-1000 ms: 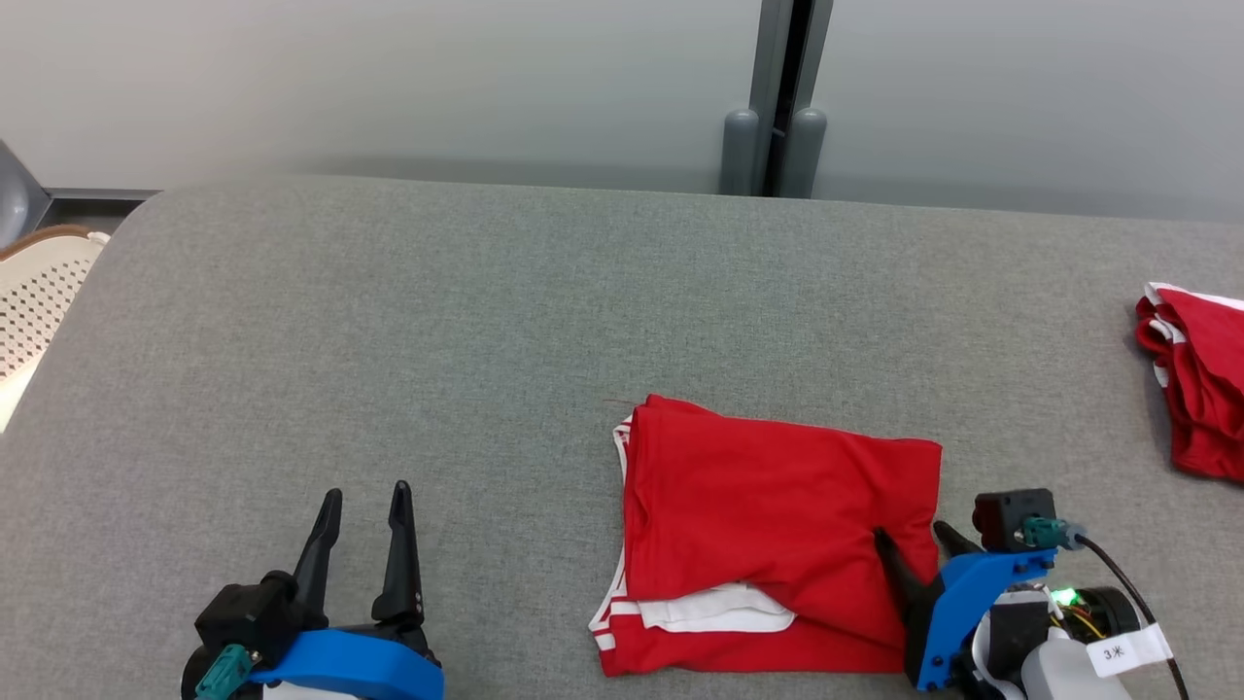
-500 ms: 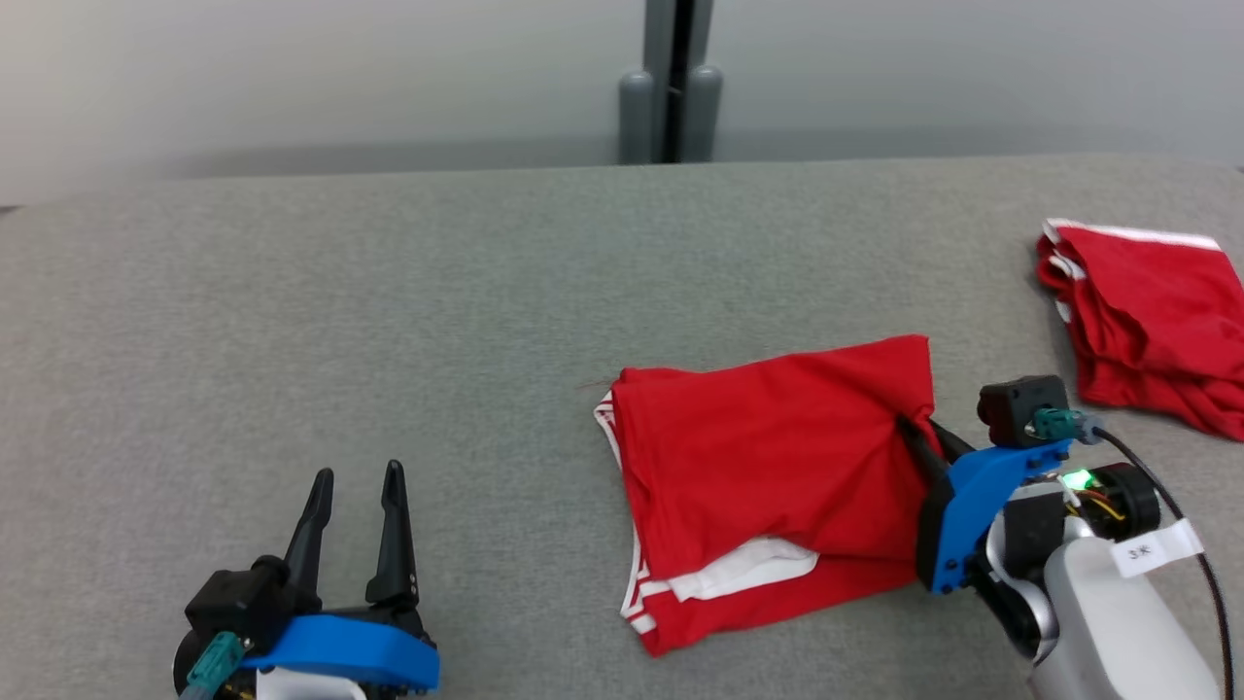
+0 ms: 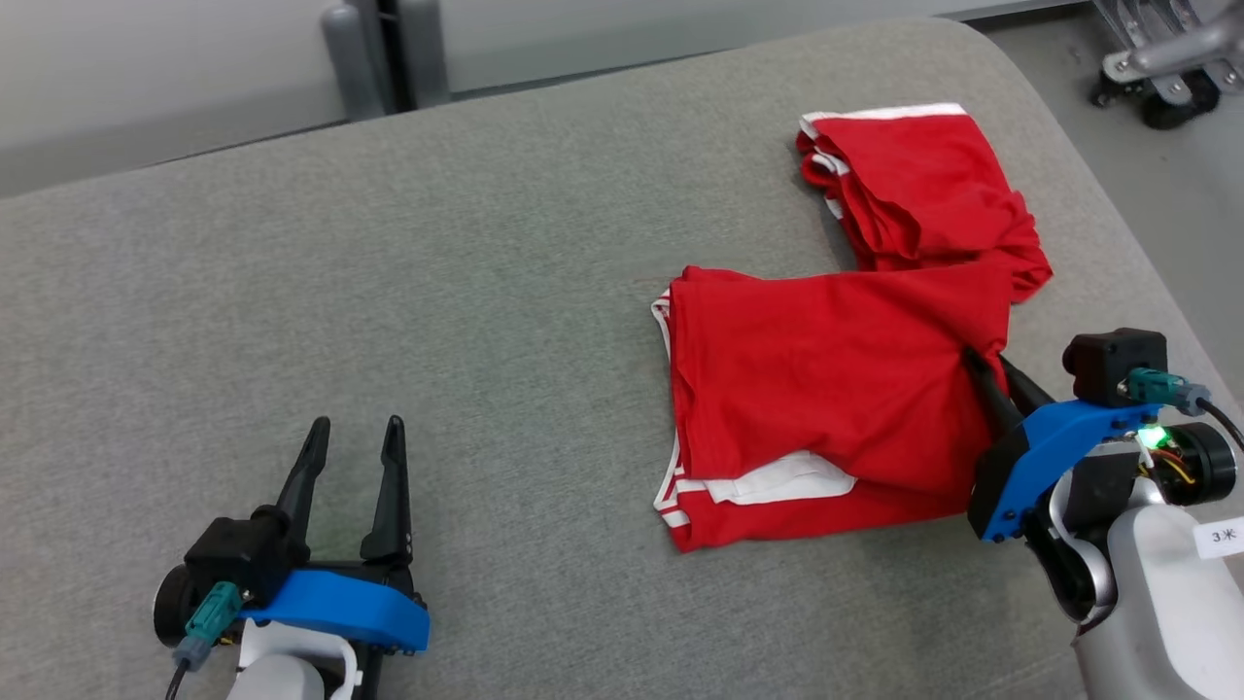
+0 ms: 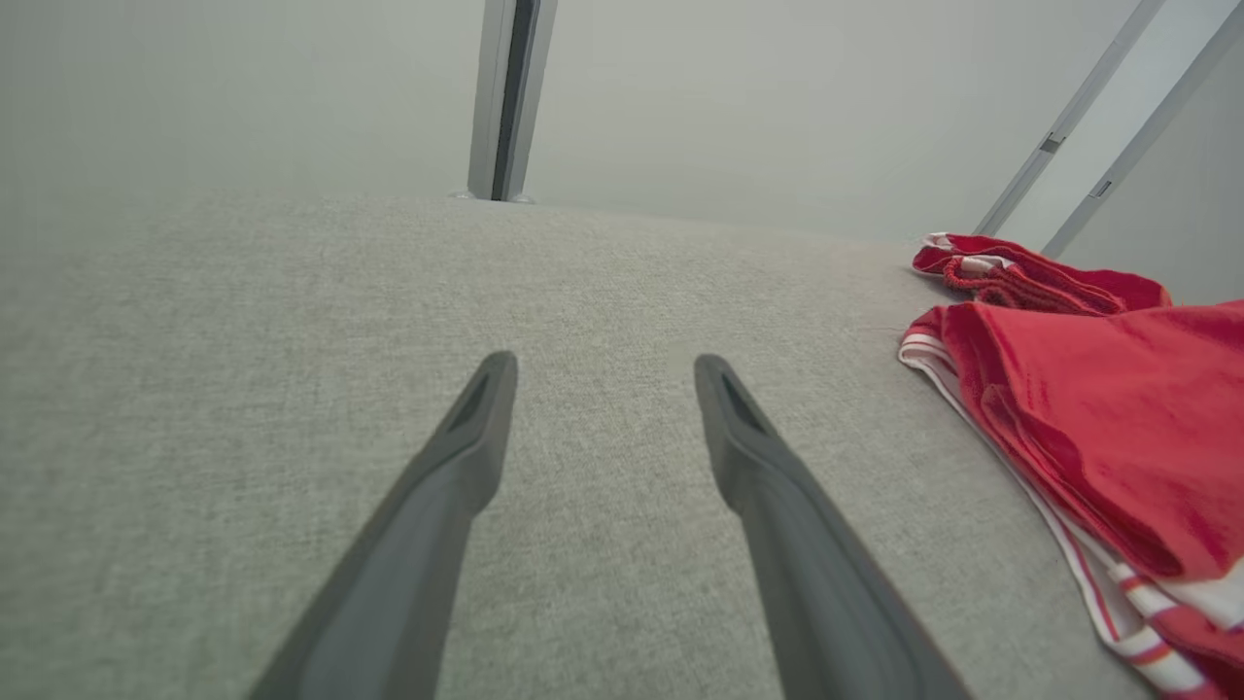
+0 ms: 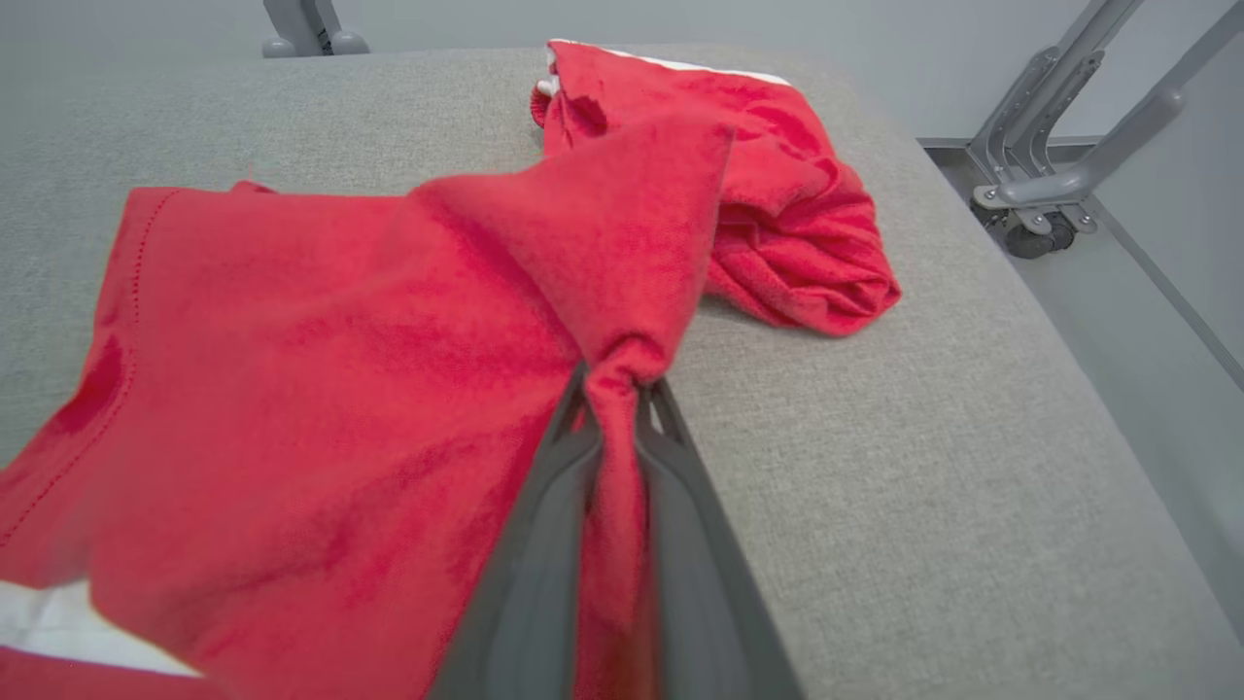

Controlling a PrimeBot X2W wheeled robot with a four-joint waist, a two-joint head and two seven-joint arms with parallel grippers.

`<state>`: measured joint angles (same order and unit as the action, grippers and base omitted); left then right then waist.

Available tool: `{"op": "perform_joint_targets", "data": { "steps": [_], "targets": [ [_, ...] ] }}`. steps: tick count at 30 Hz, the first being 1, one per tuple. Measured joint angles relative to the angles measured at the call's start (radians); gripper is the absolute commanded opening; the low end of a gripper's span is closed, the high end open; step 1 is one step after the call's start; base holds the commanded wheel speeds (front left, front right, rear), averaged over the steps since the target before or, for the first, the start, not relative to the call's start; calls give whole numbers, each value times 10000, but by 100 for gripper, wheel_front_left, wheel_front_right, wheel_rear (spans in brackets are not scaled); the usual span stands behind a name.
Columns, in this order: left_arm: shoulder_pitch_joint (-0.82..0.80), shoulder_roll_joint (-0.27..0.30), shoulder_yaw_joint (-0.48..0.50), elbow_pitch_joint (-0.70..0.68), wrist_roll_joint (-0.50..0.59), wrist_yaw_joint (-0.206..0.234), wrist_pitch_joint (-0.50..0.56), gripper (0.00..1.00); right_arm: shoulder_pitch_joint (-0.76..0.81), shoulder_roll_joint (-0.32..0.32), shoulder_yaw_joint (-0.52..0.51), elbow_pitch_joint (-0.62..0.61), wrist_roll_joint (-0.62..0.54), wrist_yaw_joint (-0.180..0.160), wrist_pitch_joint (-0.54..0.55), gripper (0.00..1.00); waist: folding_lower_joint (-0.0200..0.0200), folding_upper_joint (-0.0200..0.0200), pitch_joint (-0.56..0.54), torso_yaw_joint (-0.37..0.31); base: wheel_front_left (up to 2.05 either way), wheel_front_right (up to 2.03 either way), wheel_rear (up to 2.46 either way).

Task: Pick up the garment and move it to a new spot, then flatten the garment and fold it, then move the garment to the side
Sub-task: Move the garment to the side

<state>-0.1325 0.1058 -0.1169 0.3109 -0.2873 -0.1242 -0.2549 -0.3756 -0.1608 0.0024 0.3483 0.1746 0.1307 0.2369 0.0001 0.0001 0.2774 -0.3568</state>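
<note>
Right gripper [image 3: 984,358] pinching folded red garment [image 3: 826,389] at its 3 o'clock edge; cloth soft, light, layers likely sliding. Left gripper [image 3: 357,424] gaping wide, empty.

My left gripper [image 3: 357,422] sits low at my left side, its two long dark fingers spread wide apart and pointing forward. My right gripper [image 3: 984,358] reaches forward at my right, fingers pinched together on a bunched fold of the garment [image 3: 826,389], my pale forearm [image 3: 1157,603] angled behind it.
</note>
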Motion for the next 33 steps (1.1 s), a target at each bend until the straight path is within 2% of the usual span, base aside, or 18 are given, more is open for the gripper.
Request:
{"op": "perform_joint_targets", "data": {
  "steps": [6,13,22,33],
  "targets": [
    [-254,182,-337,-38,58,-2,221,100,3,295,-92,40,46,0,-286,0,0,0,234,-499,0,0,0],
    [-303,159,-823,77,-38,-4,253,100,-457,176,157,-69,245,0,-349,0,0,0,21,-297,0,0,0],
    [-267,31,-932,382,-274,-15,71,100,-1899,-821,253,-17,288,2,431,0,-1,0,-295,664,0,0,0],
    [-184,-174,-1166,644,-378,-13,-36,100,-2696,-2174,-825,1083,196,2,848,0,0,0,-459,1976,0,0,0]
  ]
}}
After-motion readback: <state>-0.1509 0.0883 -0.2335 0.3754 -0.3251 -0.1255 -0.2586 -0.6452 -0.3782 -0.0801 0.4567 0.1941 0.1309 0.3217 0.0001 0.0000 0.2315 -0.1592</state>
